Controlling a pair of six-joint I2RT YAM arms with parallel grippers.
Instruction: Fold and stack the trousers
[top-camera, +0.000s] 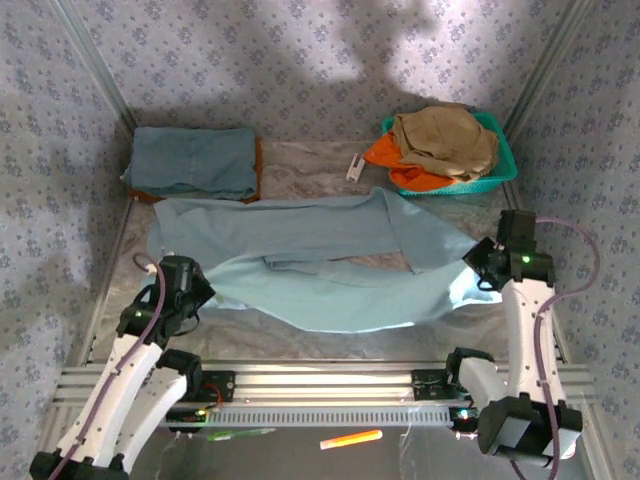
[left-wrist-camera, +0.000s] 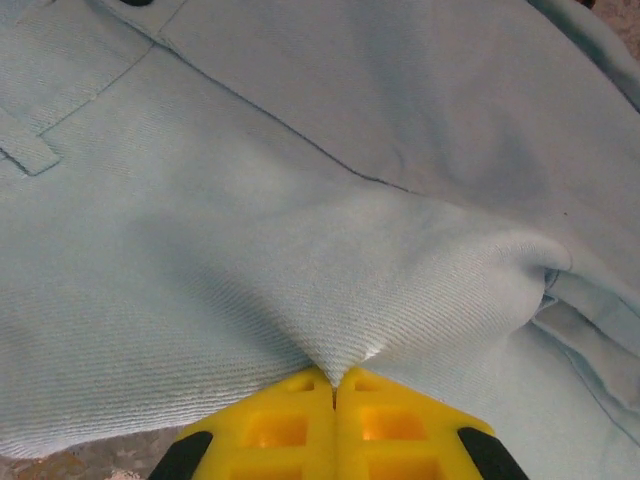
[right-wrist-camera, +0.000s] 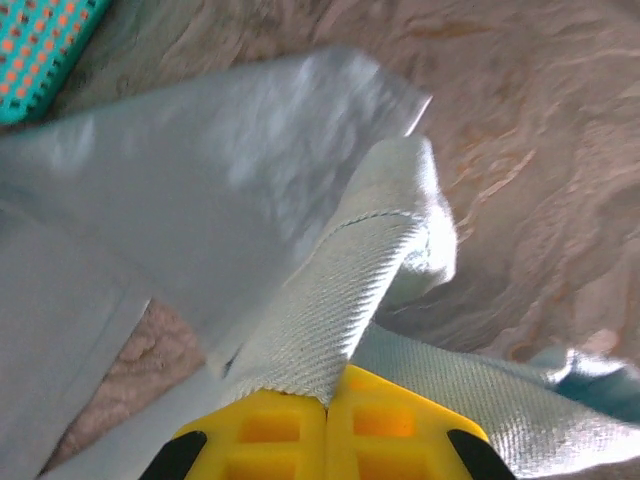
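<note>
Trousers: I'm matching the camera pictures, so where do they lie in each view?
Top external: trousers spread across the table, mid-picture.
Left wrist: above the left gripper, which pinches them.
Right wrist: left and centre, a fold in the right gripper.
Shared landmark: marbled table.

The trousers (top-camera: 330, 285) lie before the folded garment (top-camera: 195, 160) and basket (top-camera: 450, 187).

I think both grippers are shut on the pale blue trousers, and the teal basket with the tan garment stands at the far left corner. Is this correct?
Not quite. The teal basket with the tan garment stands at the far right corner, as the top external view shows. The left gripper and right gripper are indeed shut on the trousers.
</note>
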